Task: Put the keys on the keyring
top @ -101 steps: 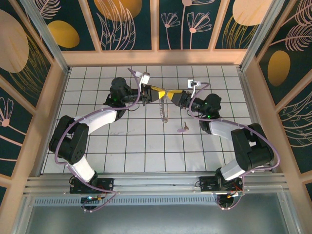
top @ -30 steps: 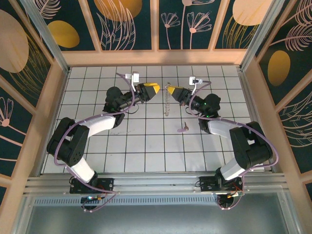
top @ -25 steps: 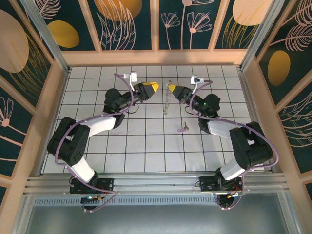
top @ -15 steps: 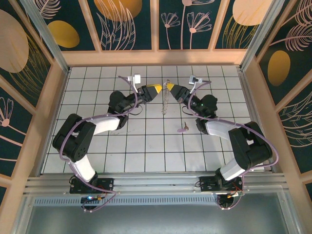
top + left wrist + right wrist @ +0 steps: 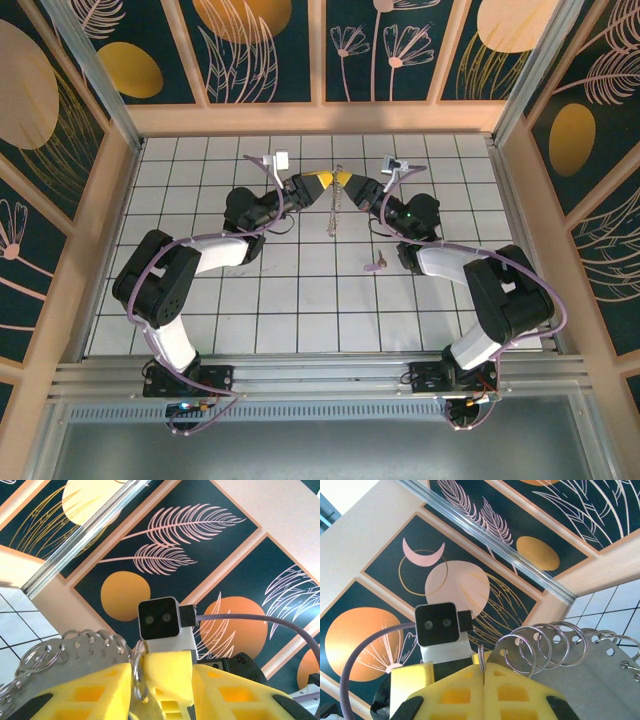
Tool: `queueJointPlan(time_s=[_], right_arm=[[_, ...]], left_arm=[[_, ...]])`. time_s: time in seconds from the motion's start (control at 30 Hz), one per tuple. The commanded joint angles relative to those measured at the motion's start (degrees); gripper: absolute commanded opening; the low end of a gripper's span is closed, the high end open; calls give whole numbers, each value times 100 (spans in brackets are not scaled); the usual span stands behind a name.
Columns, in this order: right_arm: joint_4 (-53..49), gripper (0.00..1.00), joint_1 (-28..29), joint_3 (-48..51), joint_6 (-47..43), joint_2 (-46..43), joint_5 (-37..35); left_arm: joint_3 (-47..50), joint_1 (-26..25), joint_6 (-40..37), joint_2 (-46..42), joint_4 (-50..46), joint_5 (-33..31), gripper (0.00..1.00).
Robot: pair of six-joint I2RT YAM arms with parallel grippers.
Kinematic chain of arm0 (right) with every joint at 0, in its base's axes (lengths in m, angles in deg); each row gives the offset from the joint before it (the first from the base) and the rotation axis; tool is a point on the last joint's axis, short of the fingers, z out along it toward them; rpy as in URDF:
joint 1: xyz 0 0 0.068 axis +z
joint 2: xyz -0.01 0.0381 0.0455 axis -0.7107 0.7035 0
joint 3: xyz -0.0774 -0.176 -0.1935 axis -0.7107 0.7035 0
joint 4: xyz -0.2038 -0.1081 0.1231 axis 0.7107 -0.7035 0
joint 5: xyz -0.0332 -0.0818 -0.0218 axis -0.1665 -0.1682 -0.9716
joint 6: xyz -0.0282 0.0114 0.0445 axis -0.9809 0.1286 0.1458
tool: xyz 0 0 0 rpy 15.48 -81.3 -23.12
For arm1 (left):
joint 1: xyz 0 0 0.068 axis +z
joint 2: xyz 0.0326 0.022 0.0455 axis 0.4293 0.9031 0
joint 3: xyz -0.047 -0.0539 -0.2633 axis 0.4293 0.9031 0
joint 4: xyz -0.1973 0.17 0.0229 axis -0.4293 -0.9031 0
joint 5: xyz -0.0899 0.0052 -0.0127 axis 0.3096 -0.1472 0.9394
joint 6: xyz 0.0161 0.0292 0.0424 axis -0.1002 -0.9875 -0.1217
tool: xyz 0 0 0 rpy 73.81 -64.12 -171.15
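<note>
Seen from above, the left pincer [image 5: 319,181] and the right pincer [image 5: 349,180] meet almost tip to tip, raised over the far part of the table [image 5: 200,300]. The keyring [image 5: 335,208] hangs straight down from just under the right pincer's tip. Here it is a thin pale strip too small to make out in detail. The overhead view also gives the key [image 5: 376,264], flat on a tile well back from the right pincer toward the arm bases, just beside the right arm and apart from the keyring

The wrist views show what the overhead cannot. In the right wrist view the yellow fingers [image 5: 455,695] are pressed together along one seam, with a thin ring caught edge-on in it. Just right of that tip the keyring proves to be a grey metal plate [image 5: 580,675] with a row of holes carrying silver split rings [image 5: 535,642]. The frame edge cuts the plate off

In the left wrist view the left pincer's fingers [image 5: 80,695] stand apart, with the right pincer's closed tip between them. One ring hangs in the gap, and the plate lies left of the tip, partly cut off. Whether the left fingers touch ring or tip cannot be told
</note>
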Motion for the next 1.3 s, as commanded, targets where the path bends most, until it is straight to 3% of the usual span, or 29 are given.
queueJointPlan(time_s=[0.0, 0.4, 1.03, 1.27], right_arm=[[453, 0, 53, -203, 67, 33, -67], [469, 0, 42, -173, 46, 60, -110], [469, 0, 29, -154, 37, 89, -128], [468, 0, 33, -163, 34, 111, -114]], left_arm=[[-192, -54, 104, 122, 393, -35, 35], [-147, -92, 135, 202, 488, -54, 31], [-56, -167, 59, 237, 458, -52, 12], [-57, -180, 19, 237, 403, -55, 11]])
